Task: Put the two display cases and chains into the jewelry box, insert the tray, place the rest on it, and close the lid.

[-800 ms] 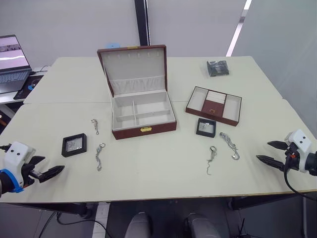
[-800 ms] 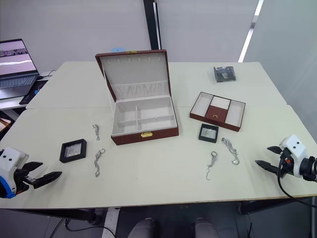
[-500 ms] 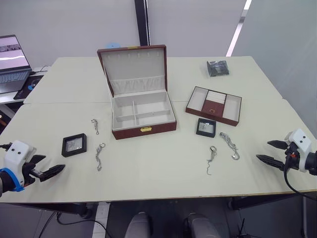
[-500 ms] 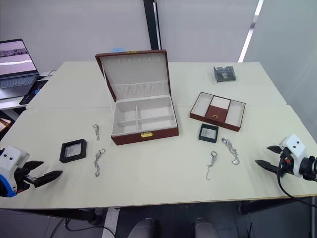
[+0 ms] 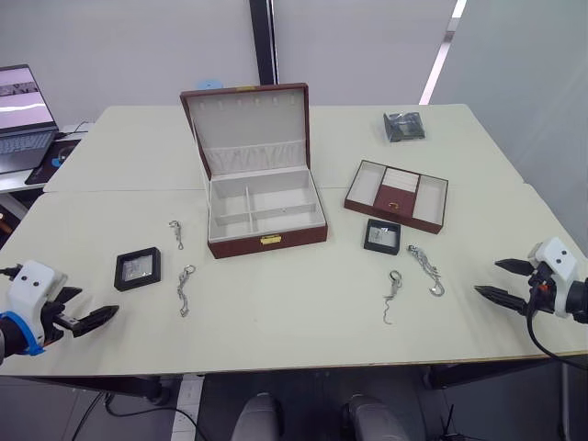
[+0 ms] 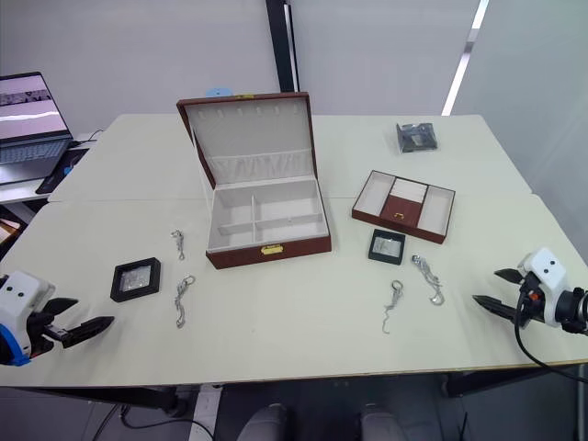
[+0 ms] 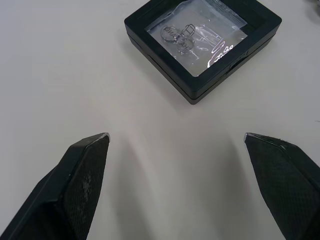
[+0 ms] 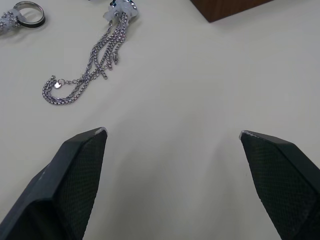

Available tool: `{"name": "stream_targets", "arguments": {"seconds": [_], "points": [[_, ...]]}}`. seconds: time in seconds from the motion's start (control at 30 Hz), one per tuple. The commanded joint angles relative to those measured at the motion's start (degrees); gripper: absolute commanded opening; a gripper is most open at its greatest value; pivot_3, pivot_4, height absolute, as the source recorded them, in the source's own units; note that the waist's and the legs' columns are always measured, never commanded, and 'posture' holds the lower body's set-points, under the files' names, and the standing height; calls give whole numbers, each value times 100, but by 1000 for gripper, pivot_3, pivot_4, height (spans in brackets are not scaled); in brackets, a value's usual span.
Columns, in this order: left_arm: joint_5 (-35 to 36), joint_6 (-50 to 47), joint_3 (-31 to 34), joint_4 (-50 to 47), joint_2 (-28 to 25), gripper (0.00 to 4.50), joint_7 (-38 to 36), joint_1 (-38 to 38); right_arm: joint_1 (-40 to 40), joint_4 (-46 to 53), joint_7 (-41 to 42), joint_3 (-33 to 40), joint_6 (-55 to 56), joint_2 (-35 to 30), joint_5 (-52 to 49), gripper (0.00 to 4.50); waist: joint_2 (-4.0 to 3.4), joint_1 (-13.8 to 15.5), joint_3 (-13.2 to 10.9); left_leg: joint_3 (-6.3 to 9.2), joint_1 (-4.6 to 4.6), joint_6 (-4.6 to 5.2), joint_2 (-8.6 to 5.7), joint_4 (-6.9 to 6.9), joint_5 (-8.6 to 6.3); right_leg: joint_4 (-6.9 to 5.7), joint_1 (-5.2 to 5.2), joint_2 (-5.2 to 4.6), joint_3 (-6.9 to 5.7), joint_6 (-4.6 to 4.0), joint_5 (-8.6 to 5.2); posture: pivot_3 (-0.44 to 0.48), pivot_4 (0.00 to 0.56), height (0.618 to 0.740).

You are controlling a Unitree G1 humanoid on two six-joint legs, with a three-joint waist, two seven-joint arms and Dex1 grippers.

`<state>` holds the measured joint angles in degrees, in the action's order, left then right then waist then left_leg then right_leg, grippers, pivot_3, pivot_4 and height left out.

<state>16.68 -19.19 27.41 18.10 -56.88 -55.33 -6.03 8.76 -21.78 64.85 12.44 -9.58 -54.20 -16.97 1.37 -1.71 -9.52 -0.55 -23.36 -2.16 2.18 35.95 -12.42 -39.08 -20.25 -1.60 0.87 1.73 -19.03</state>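
Hovering low over the near edge of the table (image 5: 303,340), the left gripper (image 5: 89,319) and the right gripper (image 5: 496,280) both have their fingers spread wide and hold nothing, so every item is yet to be moved. Just ahead of the left gripper lies one display case (image 5: 138,268), flat on the table, with two chains beyond it, one (image 5: 185,289) nearer and one (image 5: 175,233) closer to the jewelry box (image 5: 265,216). Ahead of the right gripper lie two more chains, a fringed one (image 5: 426,269) and a hooked one (image 5: 392,295), with the second display case (image 5: 382,236) near them and the tray (image 5: 397,195) just past it. The box stands in the middle with its lid (image 5: 248,124) upright and its compartments bare. The main risk seems to be the chains: they are thin and lie flat, so fingers closing on them could scrape the tabletop and slide them away, or catch only one end so the rest swings and snags on the box wall. The display cases are low and smooth-edged, and a grip taken too high or off-centre could let one tip out. Reaching across to the box also risks knocking the raised lid shut, and seating the tray too early would block the lower compartments.
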Motion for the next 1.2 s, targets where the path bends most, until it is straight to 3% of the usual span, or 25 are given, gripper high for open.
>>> {"name": "stream_targets", "arguments": {"seconds": [0.03,0.57,0.87,1.03,1.2], "points": [[36,-17,192,-193,-142,4465,5,-17,96,19,16,175,71,-132,-18,4500,0,0,0,0,0,0,0,0,0,0,0,0,0,0,0,0,150,740],[265,-353,323,-516,14,4465,168,142,125,375,-46,323,-257,6,-319,4500,0,1,0,0,0,0,0,1,0,-2,1,0,0,0,0,0,150,740],[924,-1182,245,-1701,867,4465,1161,1024,1058,1767,-928,255,-1519,998,-1215,4500,0,-12,0,3,-1,-1,7,8,0,-9,2,9,2,0,2,0,150,740],[942,-1433,-21,-1938,1459,4465,1855,1579,1636,1919,-1577,-318,-1465,1698,-831,4500,2,6,1,10,-4,-1,10,10,0,-9,2,18,-1,0,2,0,150,740],[533,-1247,-211,-1513,1912,4465,2756,2126,2305,1360,-2273,-987,-1018,2506,-77,4500,2,-5,1,8,-4,-2,10,14,1,-15,-3,22,3,-1,3,0,150,740]]}}
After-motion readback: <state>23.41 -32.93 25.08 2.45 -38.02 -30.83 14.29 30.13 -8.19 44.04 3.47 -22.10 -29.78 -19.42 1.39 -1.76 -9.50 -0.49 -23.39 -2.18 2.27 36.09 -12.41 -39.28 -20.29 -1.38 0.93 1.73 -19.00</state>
